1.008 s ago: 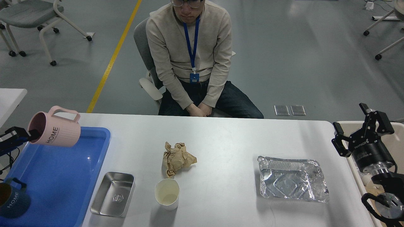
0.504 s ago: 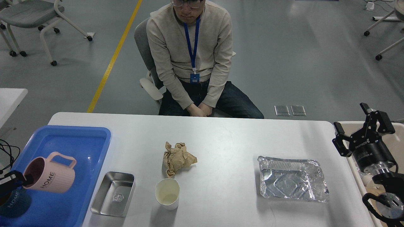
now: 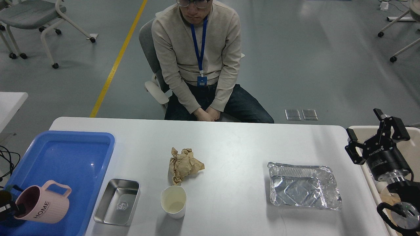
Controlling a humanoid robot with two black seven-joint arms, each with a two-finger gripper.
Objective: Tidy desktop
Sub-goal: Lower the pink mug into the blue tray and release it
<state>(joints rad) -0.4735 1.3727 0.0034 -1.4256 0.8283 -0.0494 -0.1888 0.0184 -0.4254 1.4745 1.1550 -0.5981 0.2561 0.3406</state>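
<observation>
The white desktop (image 3: 229, 144) fills the lower view. My left gripper (image 3: 14, 208) is at the bottom left edge, mostly out of view. It is shut on the rim of a pink "HOME" mug (image 3: 44, 207), which is tilted low over the near corner of the blue tray (image 3: 69, 157). A dark blue mug (image 3: 4, 195) is mostly hidden behind it. My right gripper (image 3: 374, 137) is open and empty above the beige bin (image 3: 414, 146) at the right edge. On the desktop lie crumpled brown paper (image 3: 185, 164), a paper cup (image 3: 173, 201), a small steel tray (image 3: 118, 201) and a foil container (image 3: 303, 190).
A person (image 3: 197, 62) sits on a chair at the far side of the table, hands in lap. Rolling chairs stand on the grey floor at the far left and far right. Another white table's corner (image 3: 10, 101) shows at left.
My left gripper has carried the pink mug down and toward me, from above the tray's far left edge to low over its near left corner. The right arm has hardly moved.
</observation>
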